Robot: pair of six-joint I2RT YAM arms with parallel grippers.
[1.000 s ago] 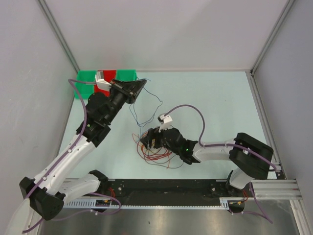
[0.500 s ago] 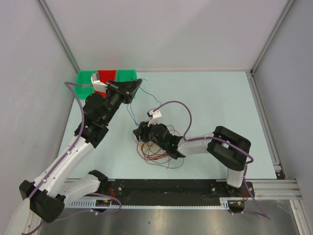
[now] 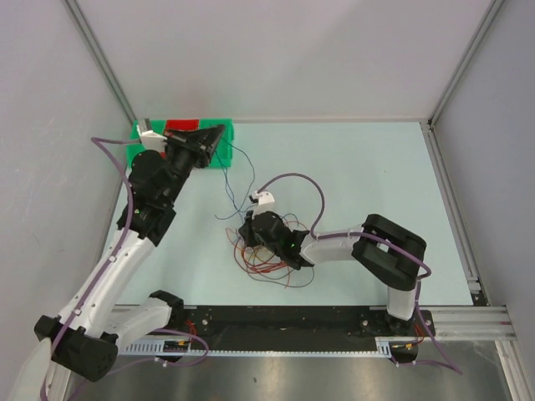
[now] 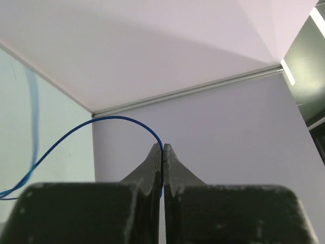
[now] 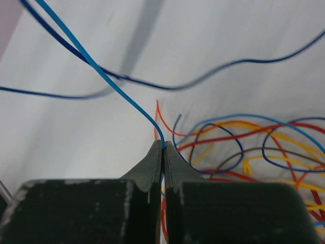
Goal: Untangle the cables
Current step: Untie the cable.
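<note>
Left gripper (image 4: 162,147): clamped on blue cable (image 4: 76,133), far-left corner beside green bin (image 3: 224,150). Right gripper (image 5: 163,145): pinching light-blue cable (image 5: 101,72) over cable pile (image 3: 269,267), mid-table; tabletop (image 3: 376,167) extends rightward.

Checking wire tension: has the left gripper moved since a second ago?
Yes. The left gripper drew leftward, from beyond the green bin's right edge to over it.

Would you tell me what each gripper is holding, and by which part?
Left gripper: blue cable. Right gripper: light-blue cable. Where along each, unclear.
</note>
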